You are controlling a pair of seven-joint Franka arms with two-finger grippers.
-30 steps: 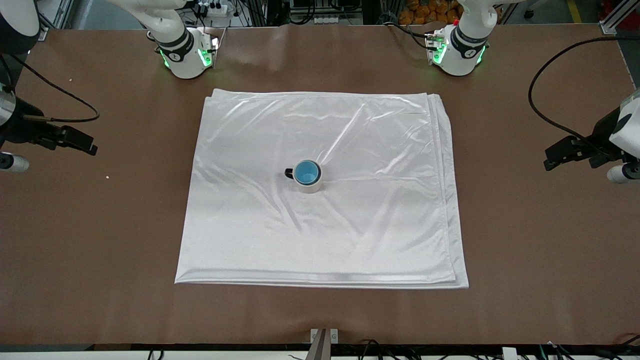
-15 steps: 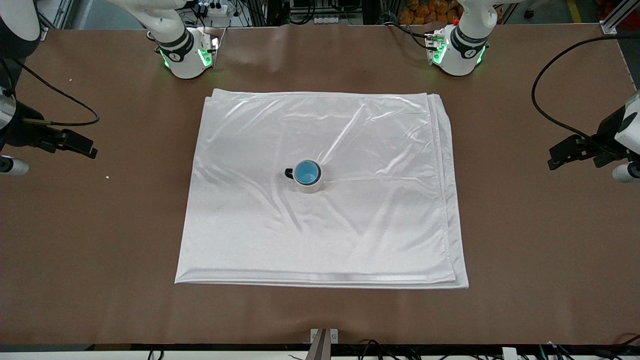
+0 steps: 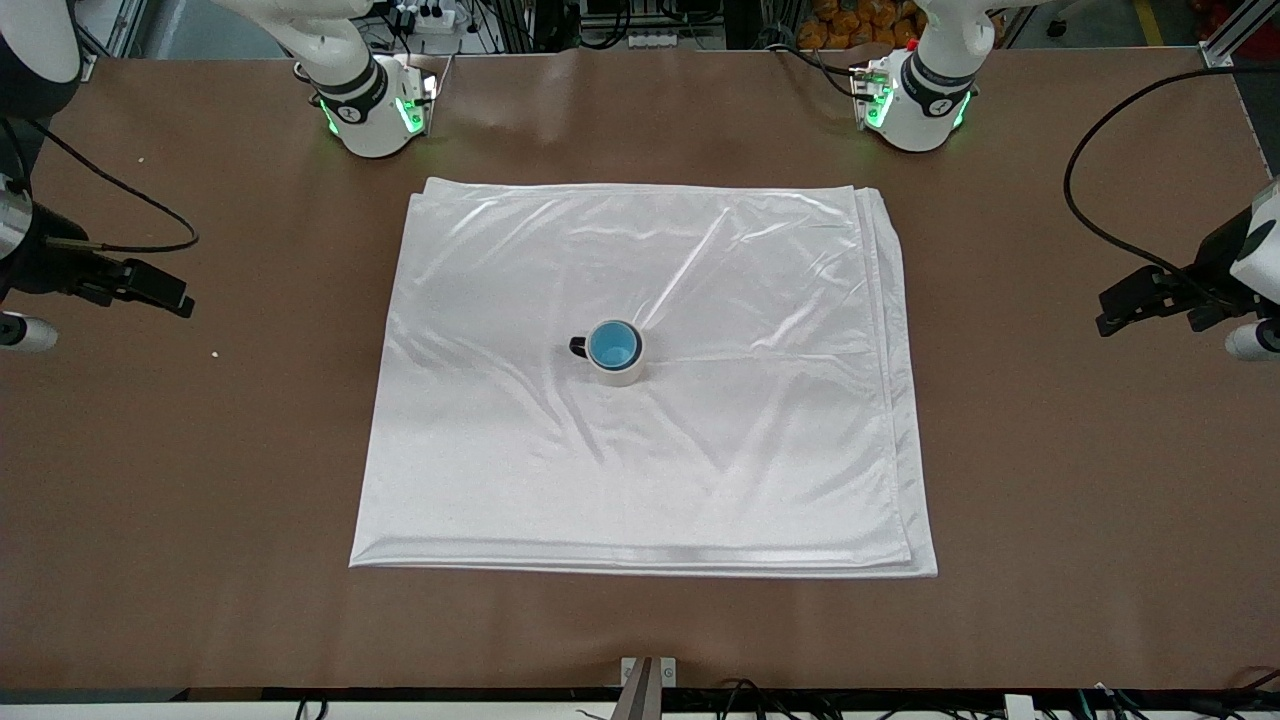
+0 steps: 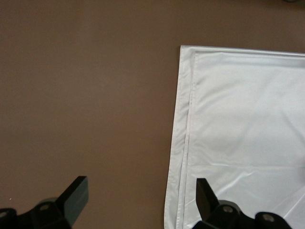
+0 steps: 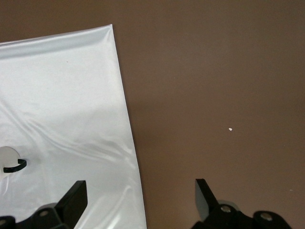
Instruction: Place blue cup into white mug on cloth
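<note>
**Both arms drawn out to the table's ends; cup sits in mug**

Since a second ago both arms have stayed almost still, while the things on the cloth have not shifted at all. The blue cup (image 3: 613, 345) stands upright inside the white mug (image 3: 617, 369), its bright blue inside showing within the mug's cream rim. The mug's small dark handle (image 3: 578, 347) points toward the right arm's end of the table. The mug stands near the middle of the cloth (image 3: 700, 460), which lies flat on the brown table (image 3: 200, 480) with soft wrinkles and stacked folded edges along the side toward the left arm's end.

The left hand (image 4: 140, 198) is up over bare table just off the cloth's edge at the left arm's end; its two dark fingers are spread wide apart with nothing between them. In its wrist view the cloth's folded corner (image 4: 238, 124) fills one side.

The right hand (image 5: 140, 198) is over the cloth's edge at the right arm's end, fingers likewise spread wide and empty. Its wrist view catches the mug (image 5: 9, 160) at the picture's border, well apart from the hand, and a small white speck (image 5: 230, 129) on the bare table.
</note>
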